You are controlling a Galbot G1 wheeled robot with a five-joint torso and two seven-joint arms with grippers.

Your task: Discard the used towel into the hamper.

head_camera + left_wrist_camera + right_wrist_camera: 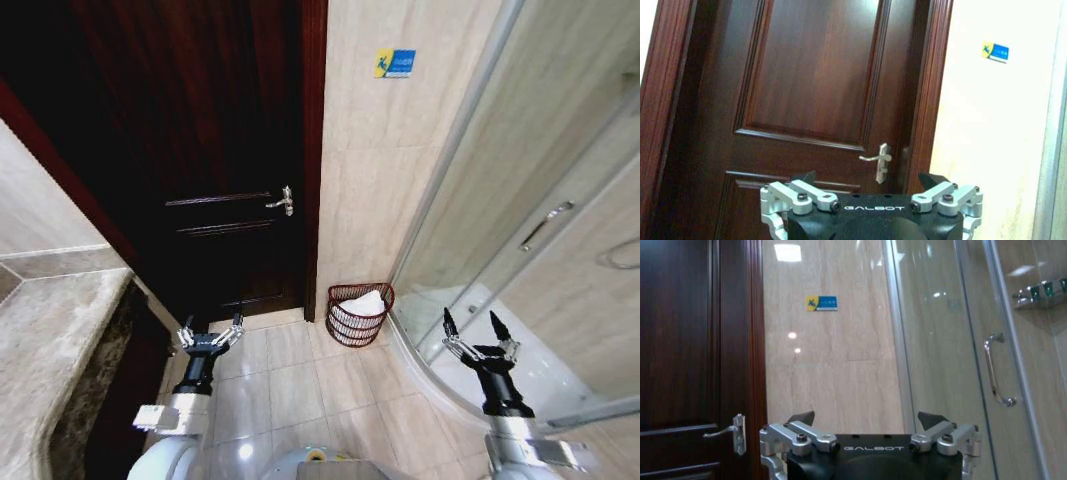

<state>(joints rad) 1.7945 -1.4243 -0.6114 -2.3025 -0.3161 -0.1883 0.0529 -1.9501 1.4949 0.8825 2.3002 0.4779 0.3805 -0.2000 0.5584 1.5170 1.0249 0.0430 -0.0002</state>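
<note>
Reddish-brown wire hamper (pixel 359 313) holds a white towel (pixel 364 303), floor corner

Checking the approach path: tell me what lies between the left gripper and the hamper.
In the head view, only bare floor tile lies between the open left gripper and the hamper, which holds a white towel.

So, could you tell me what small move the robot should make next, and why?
Probably none toward the towel: it already lies in the hamper on the floor by the door. The left gripper and right gripper are both open, empty and raised well short of the hamper, so I would just keep the arms back.
</note>
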